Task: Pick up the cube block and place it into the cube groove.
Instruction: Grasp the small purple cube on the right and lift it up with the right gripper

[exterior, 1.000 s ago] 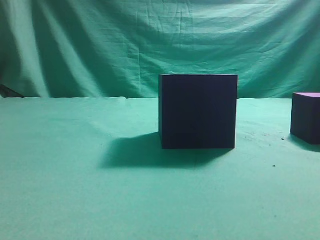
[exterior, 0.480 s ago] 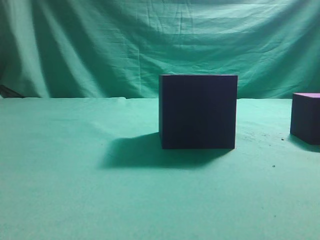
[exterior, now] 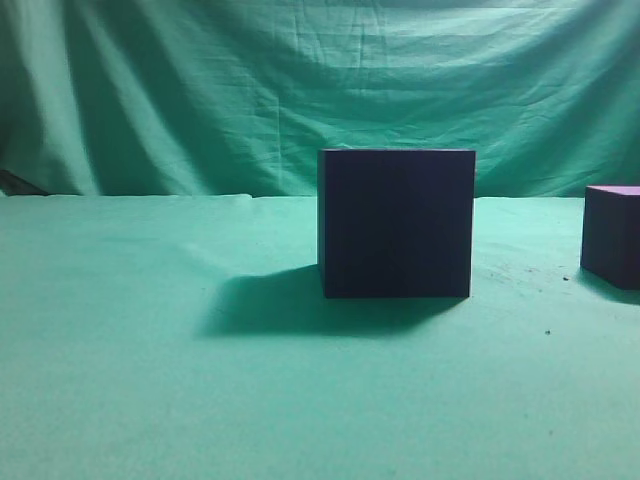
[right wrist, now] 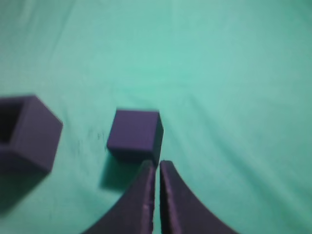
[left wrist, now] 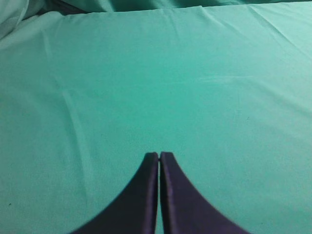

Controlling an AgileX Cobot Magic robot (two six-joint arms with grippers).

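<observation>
Cube block (right wrist: 133, 135) sits just beyond the right tool (right wrist: 157, 165) (tips together, holding nothing).

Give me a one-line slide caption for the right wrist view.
Shut right gripper above small purple cube block, hollow dark box to its left.

Wrinkled green cloth backdrop (exterior: 300, 90) behind a table (exterior: 150, 400) draped in matching green fabric.

Dark, curved, tapering gripper (left wrist: 159, 156) fingers (right wrist: 146, 195)
</observation>
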